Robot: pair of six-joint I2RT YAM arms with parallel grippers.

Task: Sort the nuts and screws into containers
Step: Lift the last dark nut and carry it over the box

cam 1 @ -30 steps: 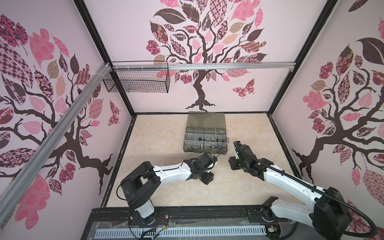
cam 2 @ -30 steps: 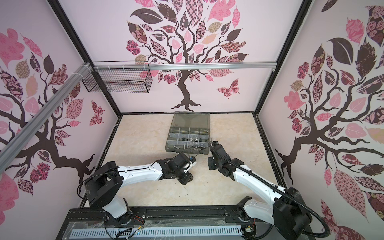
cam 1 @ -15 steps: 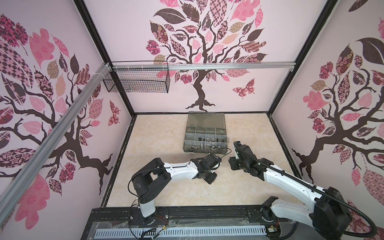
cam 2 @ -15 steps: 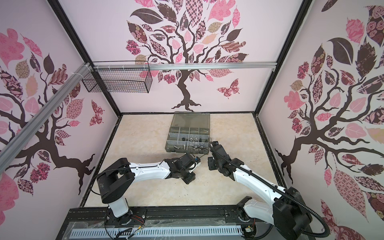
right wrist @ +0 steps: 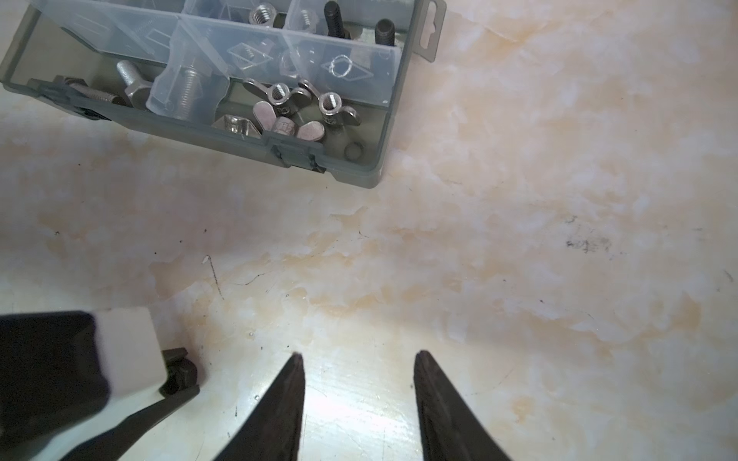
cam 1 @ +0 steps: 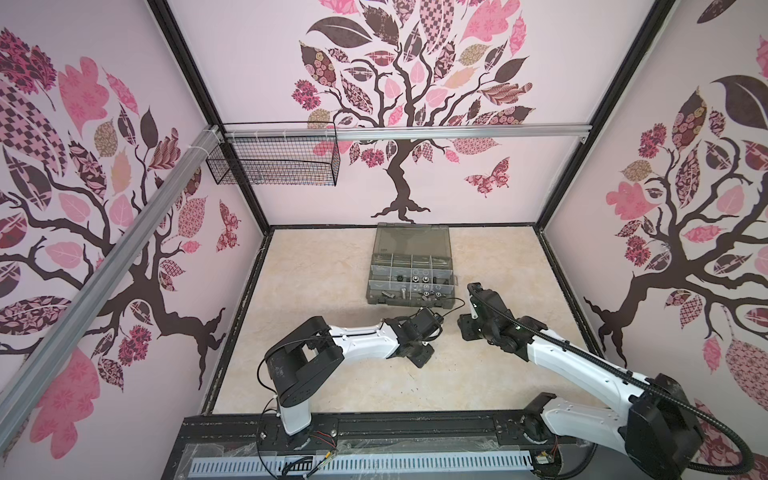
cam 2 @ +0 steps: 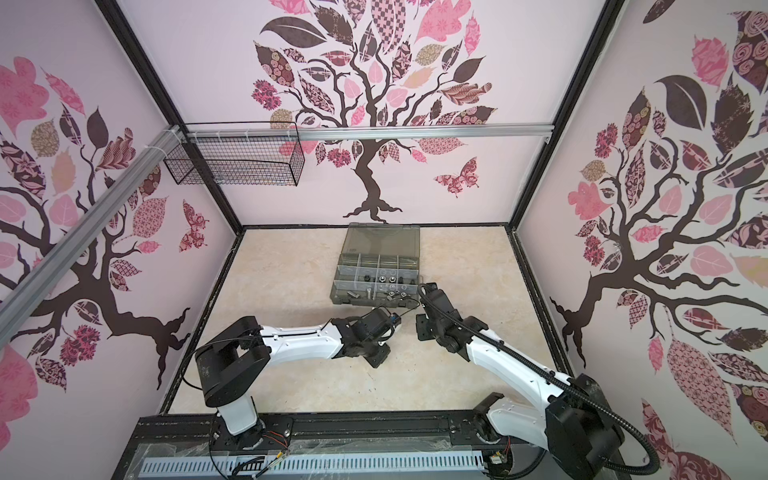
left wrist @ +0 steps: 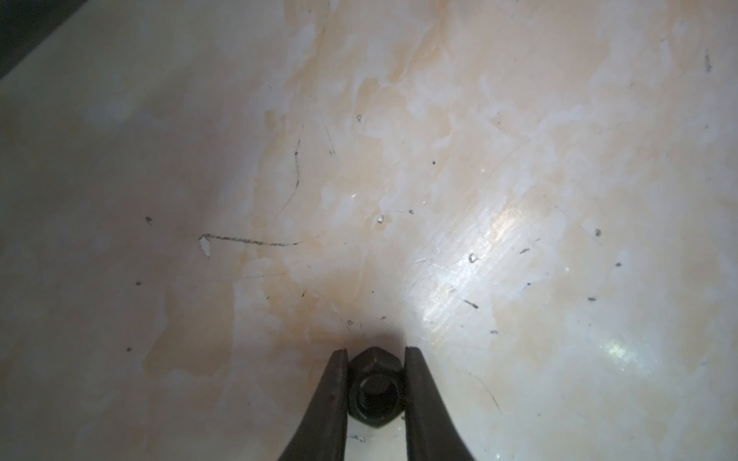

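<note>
We see the left claw [left wrist: 375, 350] clenched on a black nut [left wrist: 373, 389]. One finger lies against each side of the hex, and the nut's hole faces the left wrist camera. It sits low against the table [left wrist: 399, 159], but we cannot tell whether it touches the surface. In both top views the left arm [cam 1: 361, 336] [cam 2: 299, 338] stretches low across the table towards the middle. Its wrist hides the nut there, just in front of the case [cam 1: 374, 300].

The right claw [right wrist: 360, 354] is released, its fingers well apart with only bare table between them. In both top views the right arm [cam 1: 552, 353] [cam 2: 498, 357] ends beside the left wrist, near the case's front right corner.

The case stands open with its lid [cam 1: 411, 241] lying back towards the rear wall. In the right wrist view we find silver screws [right wrist: 187, 95] lying in the front compartments [right wrist: 255, 56]. Next to them, towards the corner, lie wing nuts [right wrist: 287, 107] and a small ring [right wrist: 354, 151]. In the row behind, black screws [right wrist: 333, 18] stand upright
</note>
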